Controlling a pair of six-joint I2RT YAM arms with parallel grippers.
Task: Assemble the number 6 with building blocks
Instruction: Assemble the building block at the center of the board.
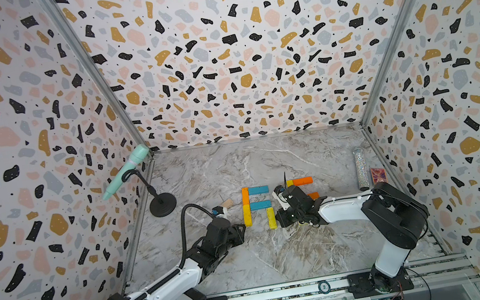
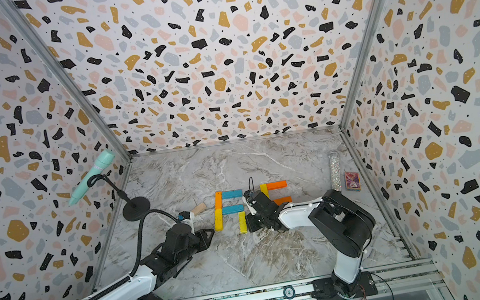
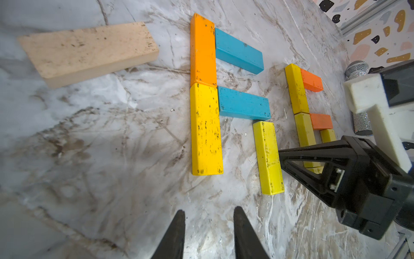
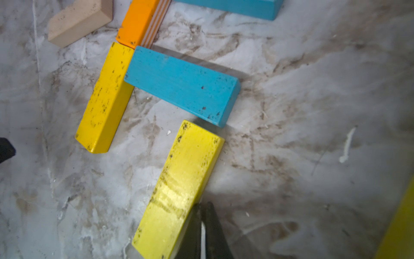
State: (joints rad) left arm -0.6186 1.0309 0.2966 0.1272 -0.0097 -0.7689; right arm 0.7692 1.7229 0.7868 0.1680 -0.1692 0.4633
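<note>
Building blocks lie flat on the marble. An orange plank (image 1: pixel 245 196) and a yellow plank (image 1: pixel 247 215) form a column. Two teal planks (image 1: pixel 258 190) (image 3: pixel 243 103) run right from it. A lime-yellow plank (image 1: pixel 271 217) (image 4: pixel 179 190) stands below the lower teal one's end. My right gripper (image 4: pixel 202 205) (image 1: pixel 278 221) is shut, its tips against that plank's right side. My left gripper (image 3: pixel 209 213) (image 1: pixel 243 226) is open and empty, just short of the yellow plank's near end. A pale wood plank (image 3: pixel 87 51) lies apart to the left.
A second group of yellow and orange planks (image 1: pixel 302 181) lies partly under the right arm. A mint microphone (image 1: pixel 125 171) on a black stand (image 1: pixel 162 204) is at the left wall. A glitter tube (image 1: pixel 361 168) and a red card box (image 1: pixel 378 176) are at the right wall.
</note>
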